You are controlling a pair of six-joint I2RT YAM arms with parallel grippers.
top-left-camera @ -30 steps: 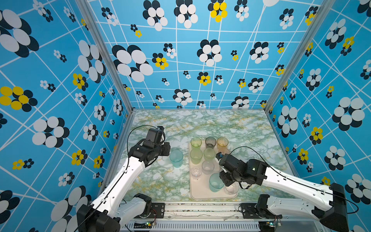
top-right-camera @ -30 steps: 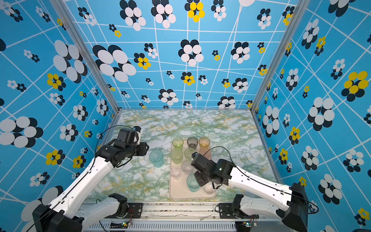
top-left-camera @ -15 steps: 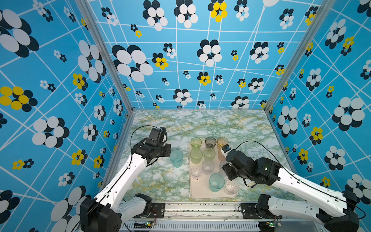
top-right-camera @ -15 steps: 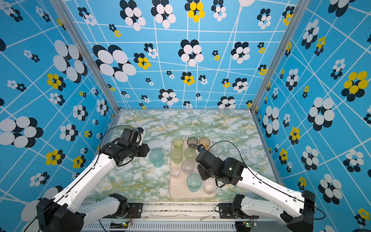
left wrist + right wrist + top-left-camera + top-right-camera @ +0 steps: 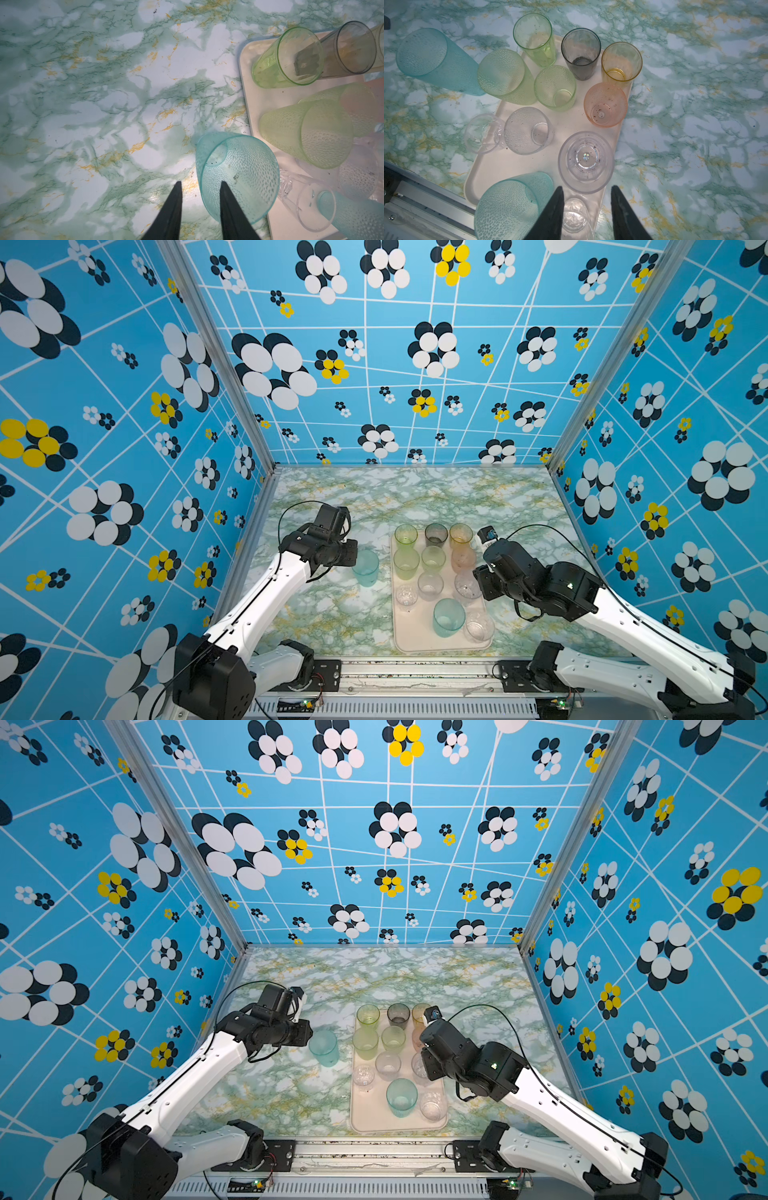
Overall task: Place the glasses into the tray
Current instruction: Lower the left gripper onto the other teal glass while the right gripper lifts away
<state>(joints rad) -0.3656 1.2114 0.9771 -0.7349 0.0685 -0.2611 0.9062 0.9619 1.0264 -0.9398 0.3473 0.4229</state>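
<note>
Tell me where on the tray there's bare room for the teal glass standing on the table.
The tray is bare at its near-left corner, bordered by the faceted clear glass, the teal glass on the tray and the rim. The far rows are crowded. Left of the tray, the marble table is open.

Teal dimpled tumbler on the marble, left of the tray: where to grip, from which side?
Likely the rim wall of the teal dimpled plastic tumbler, on its side facing away from the cream rectangular tray: left gripper from above, one finger inside, one outside. It stands upright, mouth up, and other glasses crowd the tray side.
</note>
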